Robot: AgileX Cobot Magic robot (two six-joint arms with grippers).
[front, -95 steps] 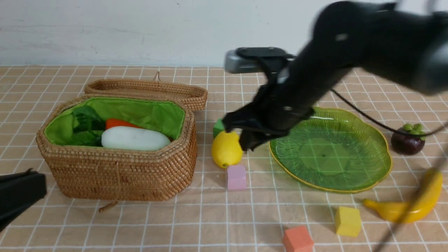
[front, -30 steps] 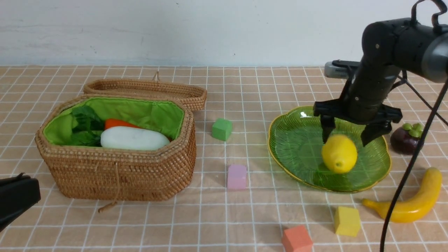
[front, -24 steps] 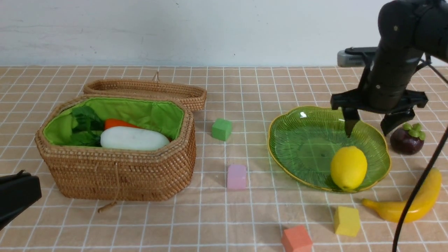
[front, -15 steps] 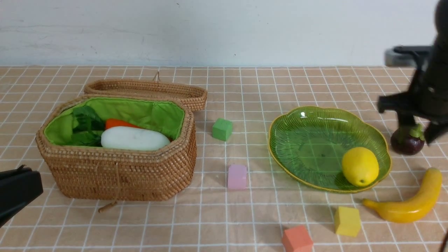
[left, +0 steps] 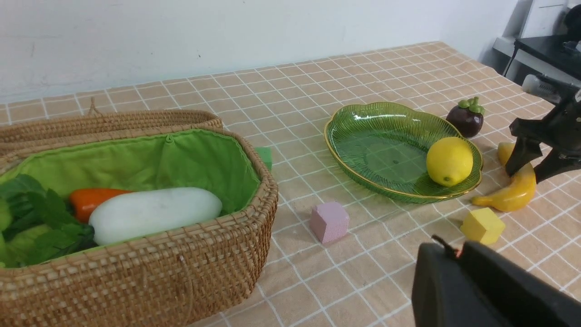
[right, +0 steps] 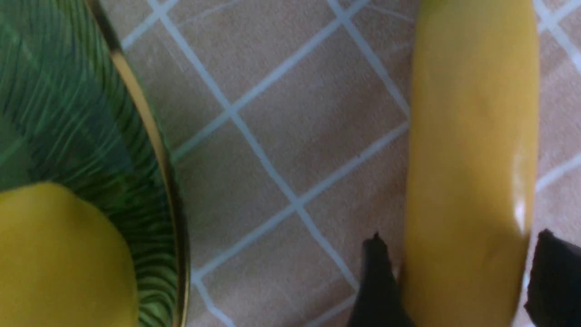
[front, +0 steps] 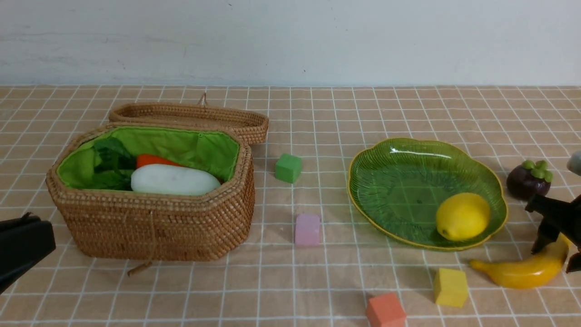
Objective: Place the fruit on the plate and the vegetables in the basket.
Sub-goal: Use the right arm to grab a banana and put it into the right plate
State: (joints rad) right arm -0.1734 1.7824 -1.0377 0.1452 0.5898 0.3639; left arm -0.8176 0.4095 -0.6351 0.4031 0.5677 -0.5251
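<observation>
Your right end effector (front: pixel 554 256): jaws parted, set astride the banana (front: pixel 517 274), one finger against its side, a sliver of gap at the other. The banana lies on the counter (front: pixel 317 113), near the plate (front: pixel 390 181). Lemon (front: pixel 462 216): on the plate's near right side. Mangosteen (front: pixel 529 181): on the counter beside the plate. Your left end effector (front: pixel 27 245): closed, empty. Basket (front: pixel 159 227): lid open, radish (front: pixel 174 180) and carrot (front: pixel 152 160) inside.
</observation>
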